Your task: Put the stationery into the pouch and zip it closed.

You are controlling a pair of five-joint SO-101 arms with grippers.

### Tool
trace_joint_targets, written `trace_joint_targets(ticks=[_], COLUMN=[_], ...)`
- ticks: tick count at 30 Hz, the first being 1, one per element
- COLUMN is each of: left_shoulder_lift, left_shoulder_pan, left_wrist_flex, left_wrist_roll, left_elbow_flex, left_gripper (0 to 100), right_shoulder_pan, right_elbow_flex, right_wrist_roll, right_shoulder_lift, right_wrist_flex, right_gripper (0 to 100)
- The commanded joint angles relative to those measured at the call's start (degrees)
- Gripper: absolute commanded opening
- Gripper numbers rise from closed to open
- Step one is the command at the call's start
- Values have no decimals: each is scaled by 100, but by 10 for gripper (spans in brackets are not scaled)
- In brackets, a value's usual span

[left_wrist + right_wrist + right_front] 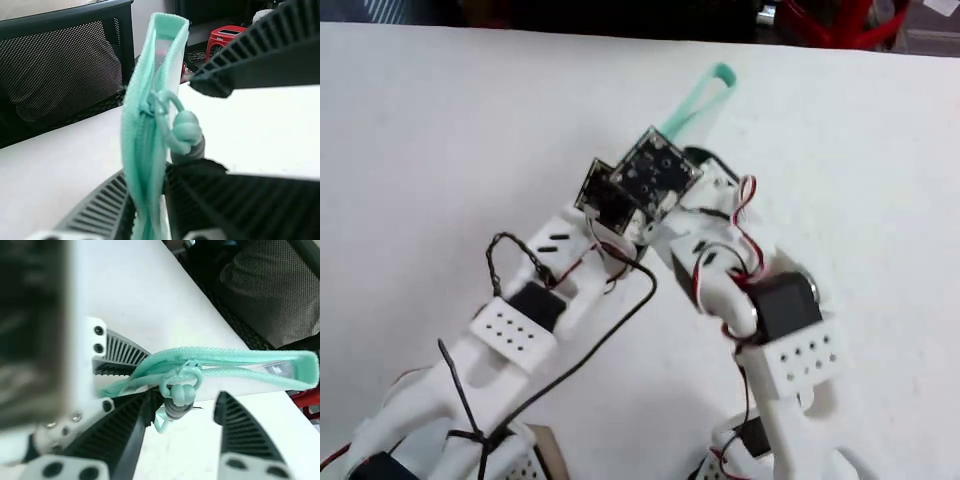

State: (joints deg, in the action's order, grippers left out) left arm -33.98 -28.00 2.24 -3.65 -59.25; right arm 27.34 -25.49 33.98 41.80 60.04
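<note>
From the high view you lose most of the pouch (pixel 695 98): two circuit boards (pixel 658 172) on the wrists hide all but its mint end, and the spot where it is held. In the left wrist view the pouch runs off the picture's edge between the left gripper's fingers (pixel 95 214), so that end is out of sight, and the nearest zip teeth are a blur. Whatever lies inside is a smear through the pouch wall; you cannot name it. In the right wrist view you cannot tell whether the zip pull (pixel 177 390) touches the right gripper's nearer finger (pixel 125 430); both fingers are cut off at the edge.
</note>
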Motion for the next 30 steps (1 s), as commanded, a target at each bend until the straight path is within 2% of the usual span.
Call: trace_joint_targets(ticks=[1,5,9,17,22,25,30], left_shoulder_lift=[180,180,180,171,171,171,171], left_shoulder_pan=[-110,-110,-110,-101,-57,-57,127], left_wrist_flex=[-44,-44,-44,-44,-44,-53,-308], left_wrist_roll=[35,26,26,26,70,44,70], left_elbow_flex=[-18,-9,-9,9,9,18,132], left_gripper=[24,24,24,37,163,154,154], right_shoulder_pan=[40,92,57,-497,-901,-1130,-1121], right_elbow_flex=[290,545,580,774,738,738,730], right_wrist_roll=[44,202,211,26,-404,-501,-475], right_shoulder_lift=[-426,-602,-602,-400,-163,-163,-163], right_wrist_flex=[-119,-180,-198,-312,-338,-347,-330], right_gripper=[211,152,17,19,19,19,19])
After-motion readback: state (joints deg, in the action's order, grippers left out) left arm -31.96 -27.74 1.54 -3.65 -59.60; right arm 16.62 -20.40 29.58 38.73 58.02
